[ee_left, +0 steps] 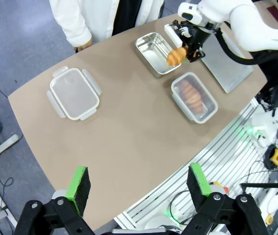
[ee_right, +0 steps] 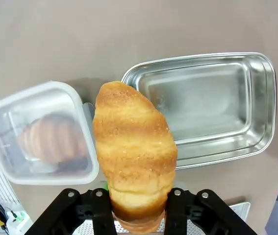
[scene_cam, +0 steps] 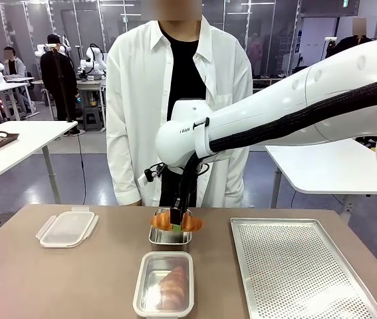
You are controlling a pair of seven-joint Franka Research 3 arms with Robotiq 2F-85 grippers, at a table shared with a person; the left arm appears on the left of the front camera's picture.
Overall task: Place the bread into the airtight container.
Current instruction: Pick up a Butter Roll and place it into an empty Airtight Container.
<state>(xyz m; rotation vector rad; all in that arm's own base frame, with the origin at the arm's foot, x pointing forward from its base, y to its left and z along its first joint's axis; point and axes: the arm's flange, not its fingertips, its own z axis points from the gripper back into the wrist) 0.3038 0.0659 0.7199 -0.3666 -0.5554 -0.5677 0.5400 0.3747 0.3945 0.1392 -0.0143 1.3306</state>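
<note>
**Right arm.** The right jaws [scene_cam: 180, 221] are closed on a bread roll [scene_cam: 175, 221], gripped near its middle and held clear of the bench [scene_cam: 95, 279].

**Target.** An open, empty steel container [scene_cam: 170, 240] stands directly at 6 o'clock of the held roll in the front view, with a gap between the two. It is judged to be the airtight container, its clip lid [scene_cam: 67, 228] lying apart at 9 o'clock.

**Governing relation.**
- In the right wrist view the roll's long axis runs 12 to 6 o'clock, whereas the container's long axis runs 3 to 9 o'clock. The roll is therefore held crosswise to the container.
- The roll's far end overlaps the container rim on the side nearest a covered container [ee_right: 6, 156], and most of the open basin lies toward 2 o'clock of the roll.
- A turn of the wrist, or a shift toward the basin's centre, is judged advisable before lowering, lest an end be lodged on the rim.

**Other items.** A second bread roll [scene_cam: 172, 286] is seen inside the covered container, at 6 o'clock of the steel one. A perforated tray [scene_cam: 294, 266] lies at 3 o'clock.

**Left arm.** The left jaws [ee_left: 139, 185] are open, hold nothing, and are positioned well apart from the work. The right arm is plainly the nearer.
</note>
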